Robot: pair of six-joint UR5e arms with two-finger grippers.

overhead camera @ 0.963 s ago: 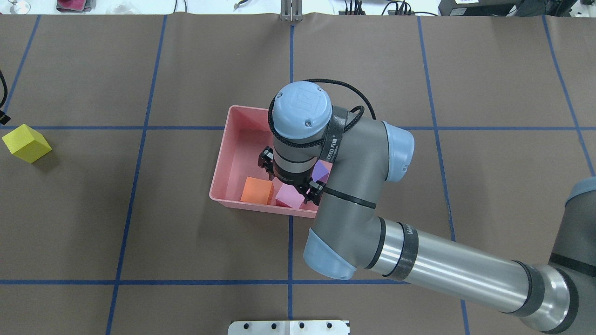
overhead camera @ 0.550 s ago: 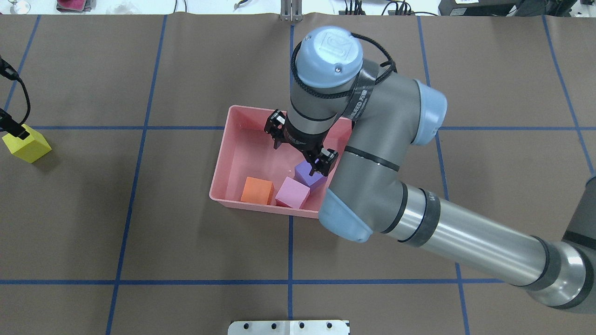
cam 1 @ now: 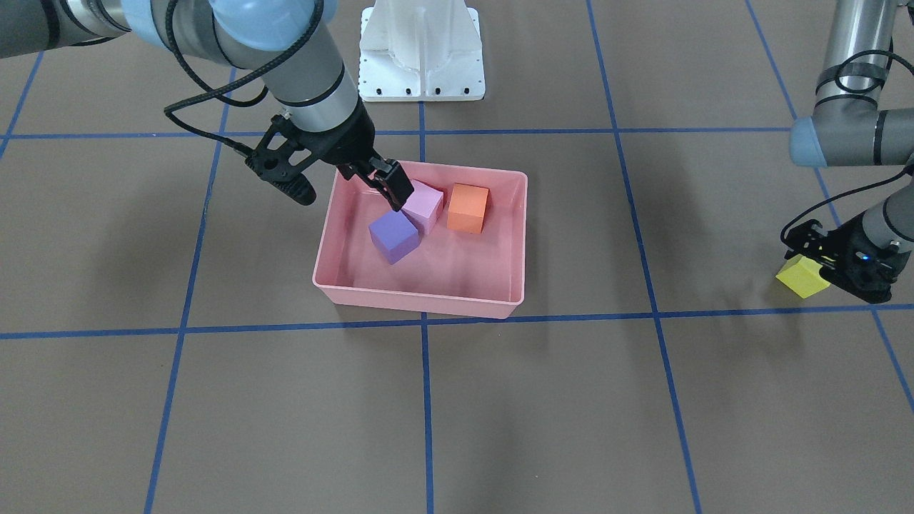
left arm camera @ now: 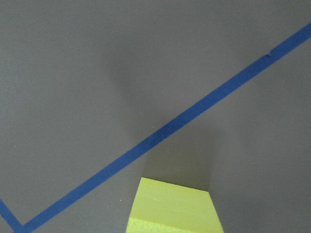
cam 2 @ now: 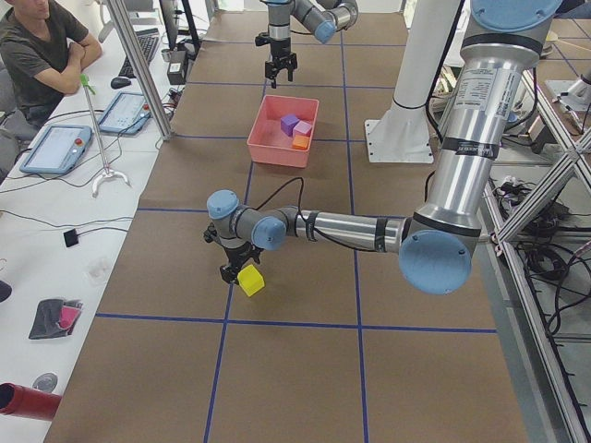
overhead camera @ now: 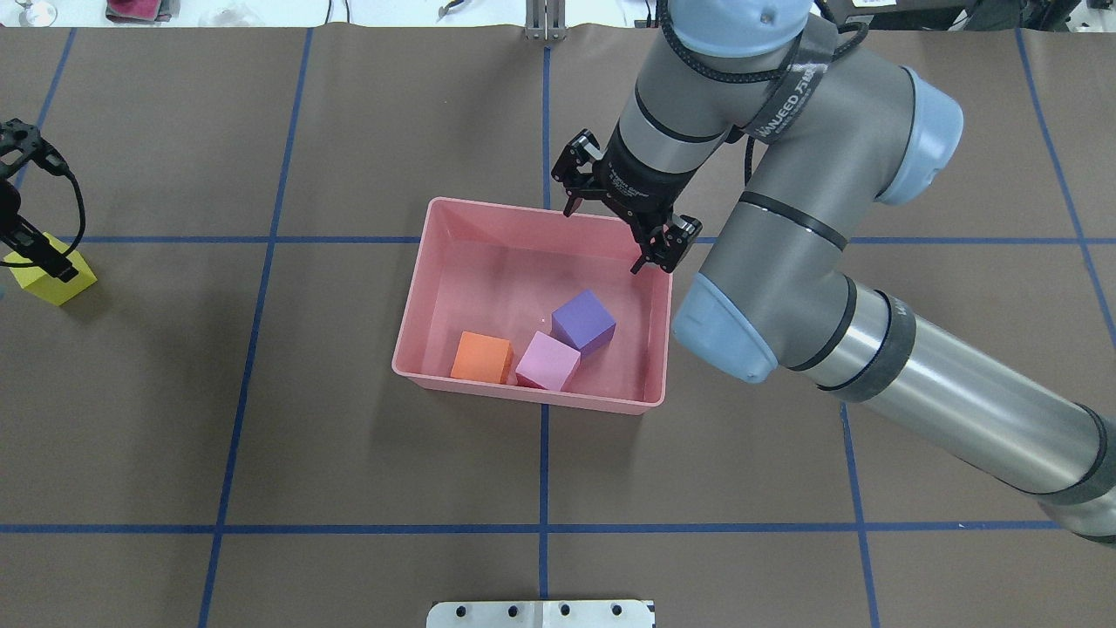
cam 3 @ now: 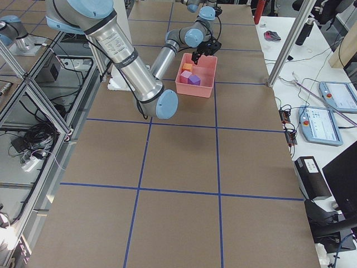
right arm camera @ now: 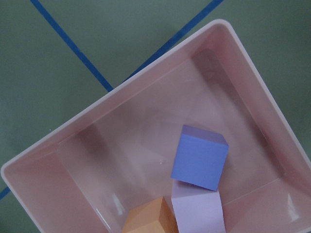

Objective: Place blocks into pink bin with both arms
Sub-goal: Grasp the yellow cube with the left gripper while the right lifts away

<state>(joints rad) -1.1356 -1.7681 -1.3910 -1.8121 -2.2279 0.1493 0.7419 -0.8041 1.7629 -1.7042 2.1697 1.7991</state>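
Three of the four blocks already lie in the pink bin (overhead camera: 417, 296), crowded toward its wall nearest the robot. The orange block (overhead camera: 481, 357) and light pink block (overhead camera: 547, 361) sit side by side against that wall, with the purple block (overhead camera: 584, 321) just behind them. Beyond, over the bin's far right corner, the right gripper (overhead camera: 603, 239) hangs with its claws spread and empty, I'd guess to leave the bin free for the other arm. Farthest off, well to the robot's left of the bin, the yellow block (overhead camera: 52, 286) sits on the table with the left gripper (cam 1: 828, 264) right at it. That claw has not clenched.
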